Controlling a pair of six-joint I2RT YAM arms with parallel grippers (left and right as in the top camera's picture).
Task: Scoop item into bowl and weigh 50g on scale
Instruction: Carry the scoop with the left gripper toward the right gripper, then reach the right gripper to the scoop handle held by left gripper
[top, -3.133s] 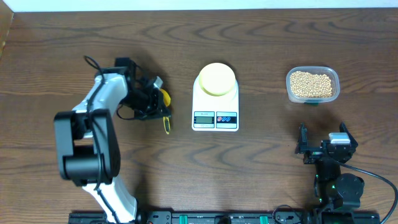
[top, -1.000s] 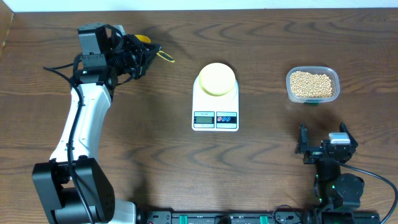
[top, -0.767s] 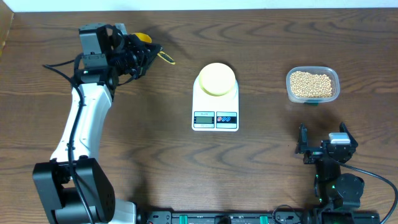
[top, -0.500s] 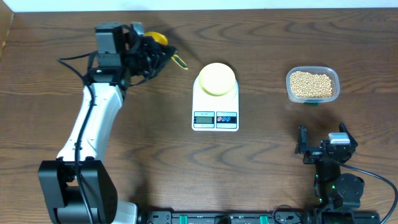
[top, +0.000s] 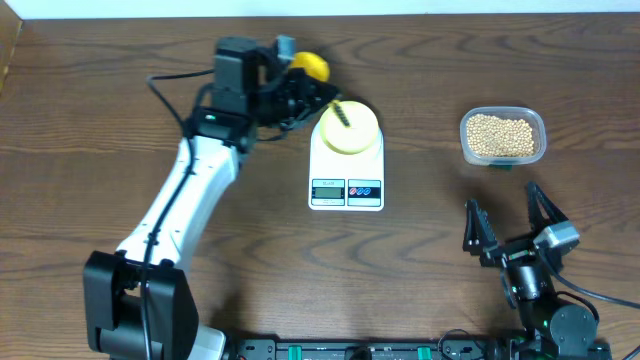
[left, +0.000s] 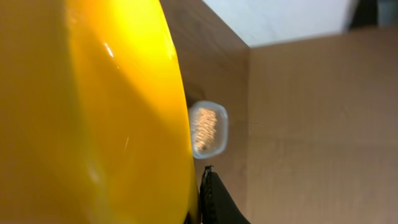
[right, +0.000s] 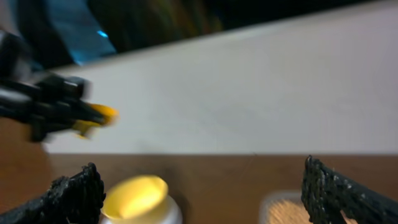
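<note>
My left gripper (top: 303, 93) is shut on a bright yellow scoop (top: 311, 66), held just left of the scale; the scoop's handle tip reaches over the bowl's rim. The scoop (left: 93, 112) fills the left half of the left wrist view and hides one finger. The pale yellow bowl (top: 348, 127) sits on the white scale (top: 346, 165). The beans lie in a clear tub (top: 502, 135) at the right, also seen small in the left wrist view as the tub (left: 207, 129). My right gripper (top: 510, 225) stands open near the front right, nothing between its fingers (right: 74, 193). It faces the bowl (right: 135, 196) and tub (right: 292, 208).
The tub of beans stands about a hand's width right of the scale. The table's far edge runs just behind the scoop and the left arm (top: 180, 200). A pale wall (right: 249, 93) shows behind the table in the right wrist view.
The left arm has swung right from the far left, carrying the scoop up beside the bowl. The right gripper has tilted upward and its fingers now show spread wide.
</note>
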